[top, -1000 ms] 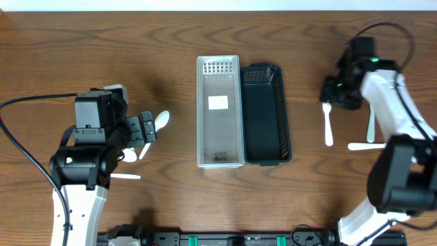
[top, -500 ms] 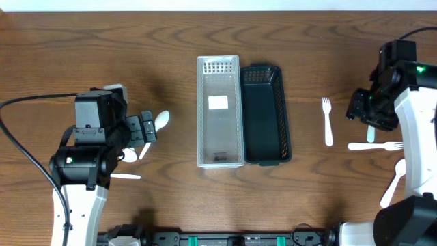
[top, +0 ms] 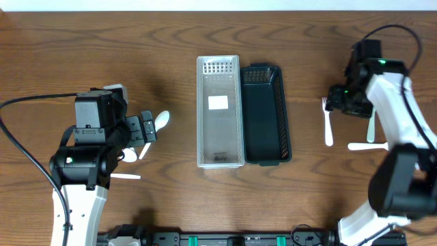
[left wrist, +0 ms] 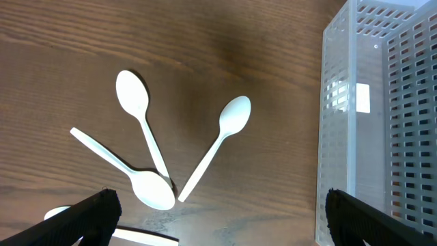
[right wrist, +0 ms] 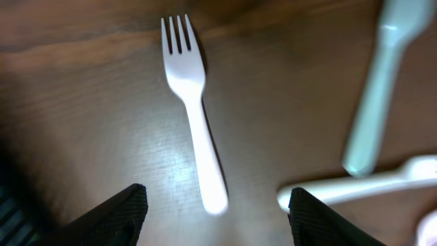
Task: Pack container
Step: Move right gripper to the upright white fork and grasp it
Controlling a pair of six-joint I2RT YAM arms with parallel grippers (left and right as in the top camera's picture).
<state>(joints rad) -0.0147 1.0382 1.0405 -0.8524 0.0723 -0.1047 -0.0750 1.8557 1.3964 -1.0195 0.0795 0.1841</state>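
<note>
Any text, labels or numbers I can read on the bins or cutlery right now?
No readable text in any view.
White label in the clear bin: looks blank, or its print is too small to read.
Black bin: no markings visible.
White fork and spoons: no markings visible.

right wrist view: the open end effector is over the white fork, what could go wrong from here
1. The right end effector is beside the tine end of the fork; gripped there, it may pivot or slip out.
2. Another utensil handle lies close beside the fork, so a finger could nudge or catch it.
3. On the left, the spoons overlap; lifting one may drag another.
</note>
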